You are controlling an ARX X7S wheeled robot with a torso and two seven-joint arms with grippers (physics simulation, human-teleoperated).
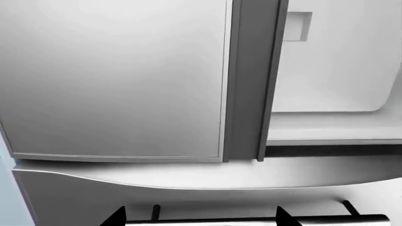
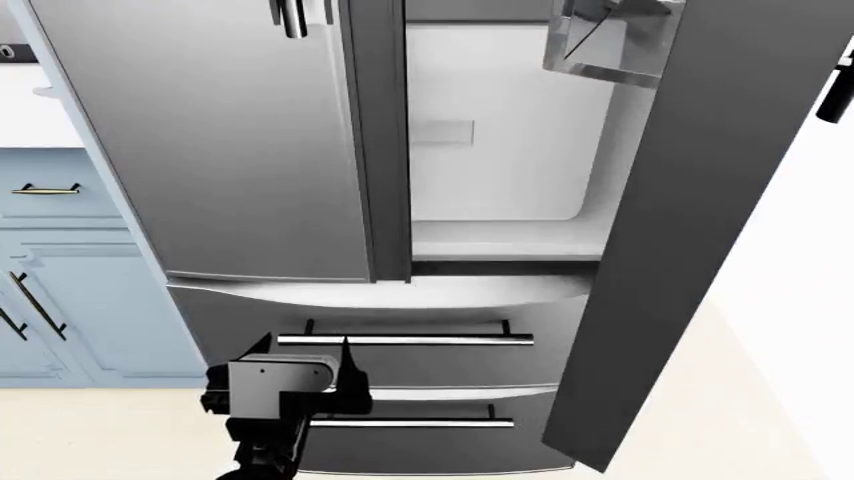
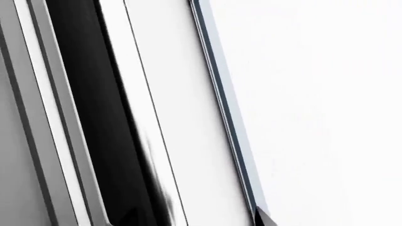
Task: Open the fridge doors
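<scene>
Right fridge door (image 2: 694, 230): swung out wide; its dark inner side faces the head camera and a clear door bin (image 2: 607, 45) hangs near its top. The white fridge interior (image 2: 501, 150) is exposed.
Left fridge door (image 2: 200, 140): shut, flush with the front; brushed steel face. In the left wrist view it fills most of the frame (image 1: 113, 75).
Left door handle (image 2: 288, 15): dark, vertical, at the door's inner edge beside the centre post; only its lower end shows at the top of the head view.
Left tool (image 2: 300, 385): low, in front of the upper drawer, just beside that drawer's horizontal bar handle (image 2: 400, 340). Two dark fingertips (image 1: 114, 217) show with a broad gap between them; jaws wide, nothing held.
Right tool: not visible in the head view; the dark sliver at the right edge is the right door's handle. Right wrist view shows slanted steel and dark bands at close range; whether the jaws are spread or closed, cannot tell.
Key relation: the left door handle lies well above the left tool, long axis vertical. The left arm is nearer, judging by position.
Judgement: one door done, one left. Next move likely needs the left tool raised to handle height, not onto the drawer bar.
Risk: grabbing the drawer bar by mistake.
</scene>
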